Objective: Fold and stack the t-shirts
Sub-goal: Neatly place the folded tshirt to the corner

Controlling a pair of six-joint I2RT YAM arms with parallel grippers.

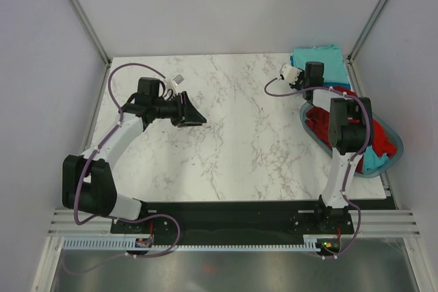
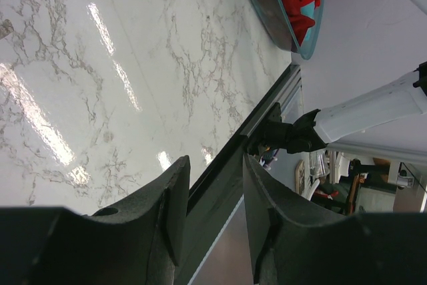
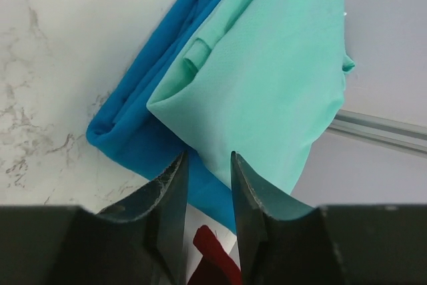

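- While the green shirt lies folded on top of the blue shirt at the far right corner of the worktop, the red shirts sit bunched and unfolded in the basket at the right edge.
- Two look done; the red ones remain.
- Right end effector hovers just beside that pile, jaws slightly spread; the red scrap in the gap is probably cloth below, not pinched.
- Left end effector hangs over bare worktop, jaws spread, empty.
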